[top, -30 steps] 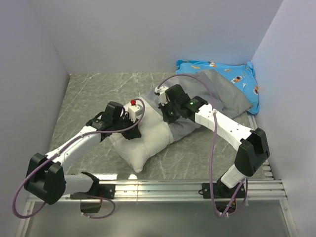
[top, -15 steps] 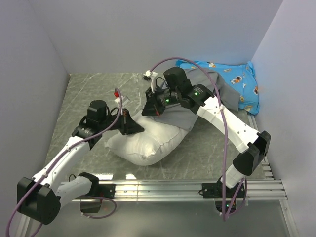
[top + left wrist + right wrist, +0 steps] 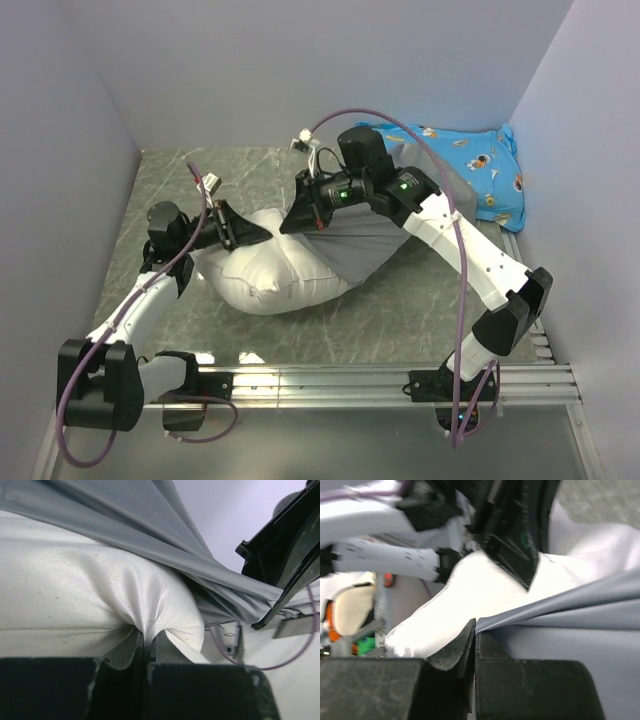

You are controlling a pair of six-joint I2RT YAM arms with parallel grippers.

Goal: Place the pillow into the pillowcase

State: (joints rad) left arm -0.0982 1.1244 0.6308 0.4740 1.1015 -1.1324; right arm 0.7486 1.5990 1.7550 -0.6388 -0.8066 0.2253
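Observation:
The white pillow (image 3: pixel 262 270) lies mid-table, its right part covered by the grey pillowcase (image 3: pixel 375 225). My left gripper (image 3: pixel 258 235) is shut on a pinch of the pillow's white fabric (image 3: pixel 150 615) at its upper left. My right gripper (image 3: pixel 293 222) is shut on the pillowcase's edge (image 3: pixel 530 617) and holds it stretched over the pillow (image 3: pixel 470 595). In the left wrist view the grey pillowcase (image 3: pixel 150 525) drapes across the pillow's top. The two grippers are close together above the pillow's top edge.
A blue cartoon-printed pillow (image 3: pixel 470 160) lies in the back right corner, partly under the grey fabric. Grey walls close in the left, back and right. A metal rail (image 3: pixel 380 380) runs along the near edge.
The left arm has swung left and back, pulling the pillow with it. The right gripper has drawn the pillowcase edge leftward, further over the pillow.

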